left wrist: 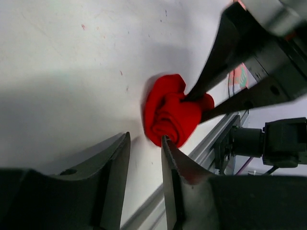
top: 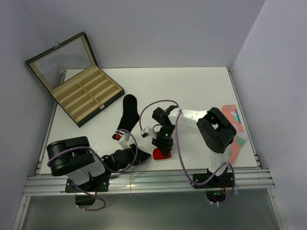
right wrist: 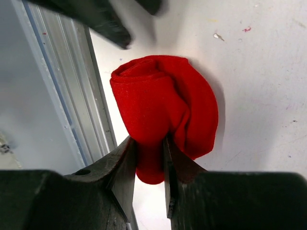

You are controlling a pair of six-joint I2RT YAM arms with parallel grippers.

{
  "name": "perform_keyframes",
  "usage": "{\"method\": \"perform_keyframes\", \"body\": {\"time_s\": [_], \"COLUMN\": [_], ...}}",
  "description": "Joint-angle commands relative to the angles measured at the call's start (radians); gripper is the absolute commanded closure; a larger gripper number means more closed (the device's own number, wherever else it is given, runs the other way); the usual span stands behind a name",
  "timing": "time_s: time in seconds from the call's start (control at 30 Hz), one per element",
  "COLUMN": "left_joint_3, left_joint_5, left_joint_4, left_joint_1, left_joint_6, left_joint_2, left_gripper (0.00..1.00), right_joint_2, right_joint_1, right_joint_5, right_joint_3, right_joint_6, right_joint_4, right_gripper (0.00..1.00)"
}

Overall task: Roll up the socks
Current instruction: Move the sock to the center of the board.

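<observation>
The red sock (top: 162, 154) lies rolled into a bundle near the table's front edge, between the two arms. My right gripper (right wrist: 148, 143) is shut on a fold of the red sock (right wrist: 163, 96). My left gripper (left wrist: 145, 139) is open just beside the red sock (left wrist: 170, 112); its right fingertip is near the roll and bare table shows between the jaws. The right gripper's fingers (left wrist: 218, 57) reach into the roll from the far side. The black sock (top: 129, 112) lies flat farther back, and neither gripper touches it.
An open wooden box (top: 79, 93) with compartments stands at the back left. A salmon-pink patterned sock (top: 236, 132) lies by the right edge. The table's metal front rail (right wrist: 72, 86) runs right next to the red roll.
</observation>
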Motion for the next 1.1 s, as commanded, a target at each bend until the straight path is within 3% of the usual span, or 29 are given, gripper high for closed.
{"method": "perform_keyframes", "body": {"time_s": [0.0, 0.13, 0.3, 0.7, 0.87, 1.07], "left_joint_3": [-0.025, 0.041, 0.136, 0.224, 0.268, 0.345], "left_joint_5": [-0.132, -0.18, -0.166, -0.163, -0.149, -0.033], "left_joint_4": [-0.193, -0.397, -0.568, -0.629, -0.661, -0.737], "left_joint_1": [-0.059, -0.113, -0.113, -0.119, -0.119, -0.076], "left_joint_6": [-0.034, 0.013, 0.084, 0.121, 0.268, 0.406], "left_joint_2": [-0.115, -0.243, -0.277, -0.258, -0.3, -0.267], "left_gripper": [0.62, 0.57, 0.53, 0.51, 0.51, 0.5], "right_joint_2": [0.079, 0.102, 0.127, 0.173, 0.197, 0.2], "right_joint_1": [-0.009, -0.012, -0.015, -0.028, -0.039, -0.045], "right_joint_5": [0.086, 0.092, 0.089, 0.094, 0.106, 0.126], "right_joint_3": [-0.004, -0.001, 0.021, 0.036, 0.045, 0.059], "right_joint_6": [0.015, 0.026, 0.029, 0.039, 0.026, 0.023], "right_joint_4": [0.054, 0.061, 0.042, 0.016, 0.0, -0.006], "right_gripper": [0.79, 0.79, 0.79, 0.79, 0.79, 0.79]}}
